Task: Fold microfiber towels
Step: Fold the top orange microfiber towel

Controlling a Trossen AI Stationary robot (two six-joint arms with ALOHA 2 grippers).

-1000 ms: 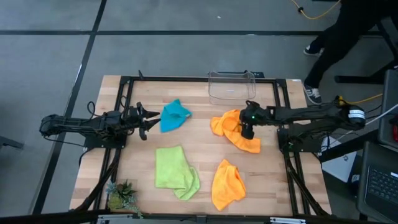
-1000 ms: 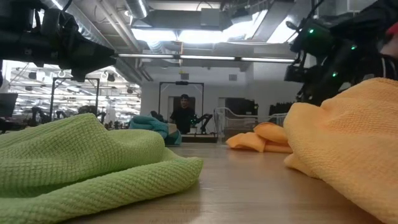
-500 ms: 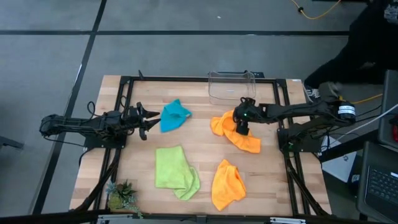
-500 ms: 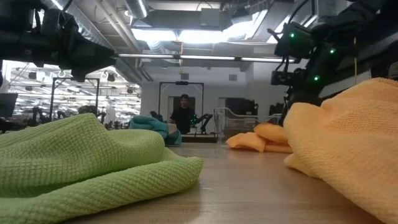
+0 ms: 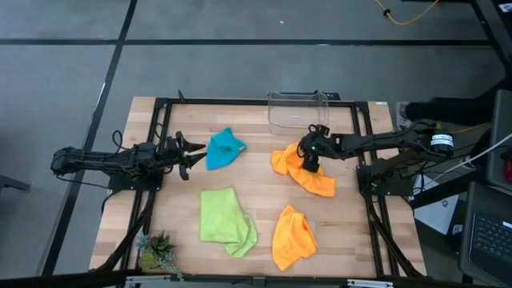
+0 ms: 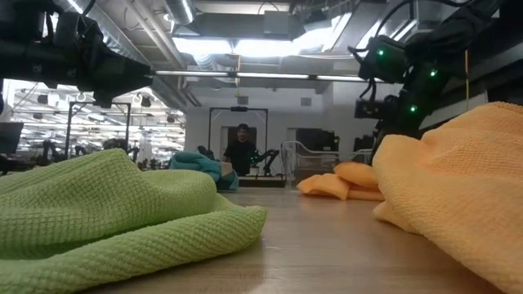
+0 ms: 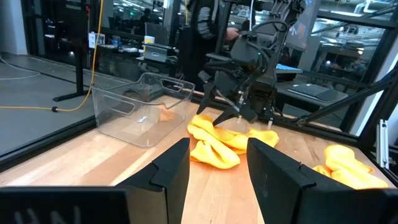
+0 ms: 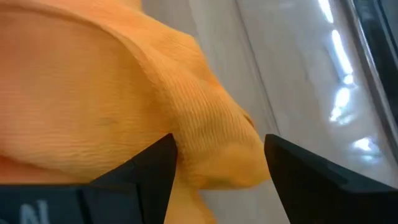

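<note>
Four towels lie crumpled on the wooden table: a turquoise one (image 5: pixel 224 148) at the far left, a lime green one (image 5: pixel 224 220) near the front, one orange towel (image 5: pixel 292 236) at the front right and another orange towel (image 5: pixel 322 185) at the far right. My right gripper (image 5: pixel 308 158) is open and points down over that far orange towel; its fingers (image 8: pixel 149 171) stand on either side of a raised fold (image 8: pixel 205 143). It also shows in the left wrist view (image 7: pixel 231 112). My left gripper (image 5: pixel 192 156) is open and empty, just left of the turquoise towel. My right gripper comes from above with its open fingers on either side of a raised fold (image 8: pixel 214 155) at the far orange towel's middle. I cannot tell whether the fingers touch the cloth. The towel lies slack on the table.
A clear plastic bin (image 5: pixel 298 112) stands at the far edge, just behind the right gripper. A small green plant (image 5: pixel 156 252) sits at the front left corner. Bare wood (image 5: pixel 264 192) shows between the towels. A person stands in the room beyond the table (image 6: pixel 240 151).
My right gripper has moved a little toward the table's left and far edge over the far orange towel, staying low above it. The towels lie as before.
</note>
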